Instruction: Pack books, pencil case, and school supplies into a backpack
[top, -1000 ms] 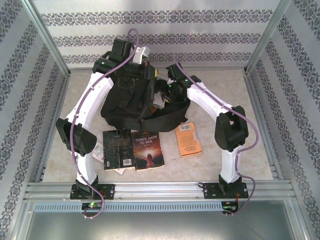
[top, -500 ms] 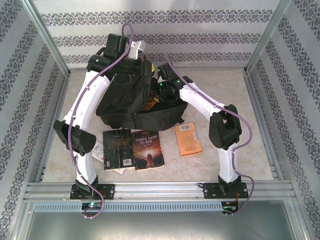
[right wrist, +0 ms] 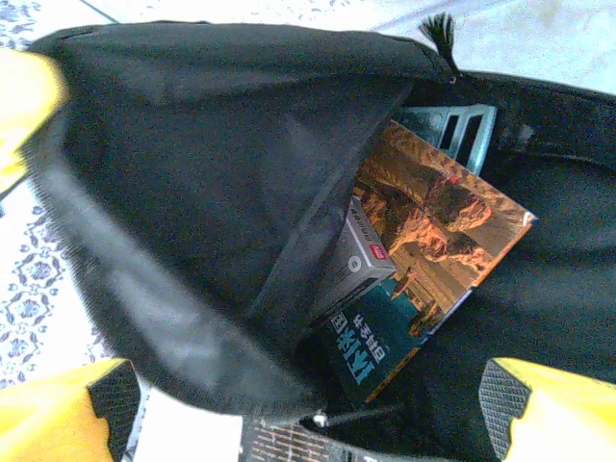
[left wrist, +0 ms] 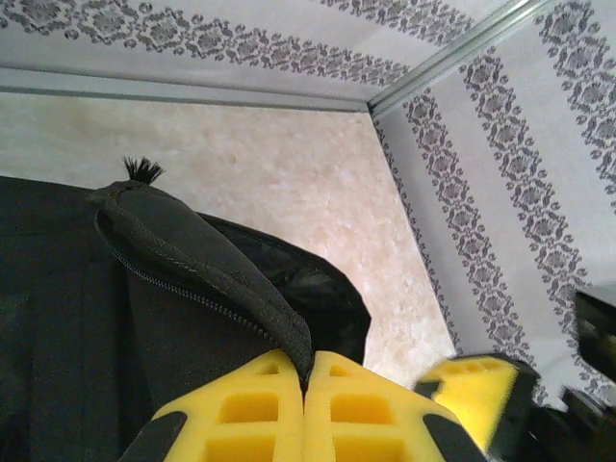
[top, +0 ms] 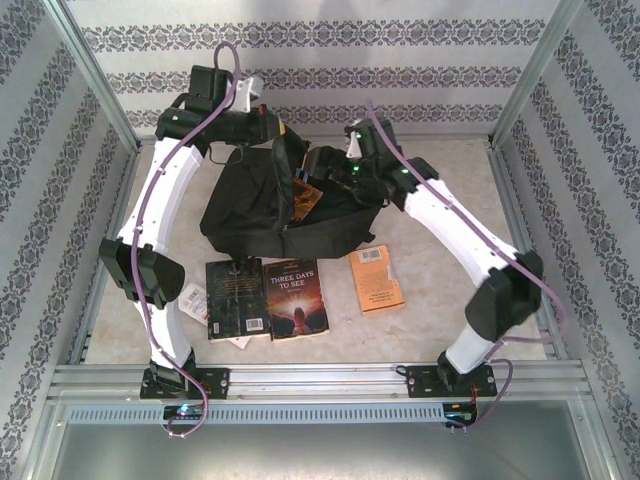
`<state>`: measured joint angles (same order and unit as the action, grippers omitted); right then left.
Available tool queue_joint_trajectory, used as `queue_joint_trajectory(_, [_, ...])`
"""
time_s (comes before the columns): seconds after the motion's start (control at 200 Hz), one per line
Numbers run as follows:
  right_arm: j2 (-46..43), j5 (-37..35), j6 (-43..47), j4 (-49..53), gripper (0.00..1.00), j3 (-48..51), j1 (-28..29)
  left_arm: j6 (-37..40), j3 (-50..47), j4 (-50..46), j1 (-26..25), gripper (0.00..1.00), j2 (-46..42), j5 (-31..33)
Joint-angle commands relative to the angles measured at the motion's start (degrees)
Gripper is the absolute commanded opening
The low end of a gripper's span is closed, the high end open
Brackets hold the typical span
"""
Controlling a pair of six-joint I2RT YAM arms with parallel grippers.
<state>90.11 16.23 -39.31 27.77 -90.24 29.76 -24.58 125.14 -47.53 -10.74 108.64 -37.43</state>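
Left fingers [left wrist: 250,414], pressed together, pinch the zip rim of the one black backpack [top: 250,200] at the table's [top: 440,320] far middle, right fingers [right wrist: 539,404] spread over its mouth, one illustrated book [right wrist: 433,250] inside, three more near the near edge: black book [top: 235,297], brown book [top: 296,300], orange book [top: 376,279].

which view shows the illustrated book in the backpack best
Right wrist: it looks into the open backpack at the illustrated book, cover mostly visible. Top external catches an orange sliver at the opening; left wrist gets the backpack's zip edge.
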Motion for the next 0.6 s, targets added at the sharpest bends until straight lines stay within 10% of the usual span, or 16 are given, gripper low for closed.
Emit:
queue_joint_trajectory(0.0, [-1.91,-2.45,6.41,3.97,0.91,4.26,0.97,-2.04,2.29,7.74,0.94,0.0,-0.91,0.52])
queue_joint_trajectory(0.445, [-7.21,-6.13,12.12,4.89,0.92,21.11,8.37,-1.89,10.92,2.26,-0.79,0.01,10.8,-3.33])
queue_joint_trajectory(0.595, [-6.69,-7.96,11.8,3.96,0.92,22.18,8.27,0.89,10.7,-2.26,-2.61,0.26,11.15,-0.71])
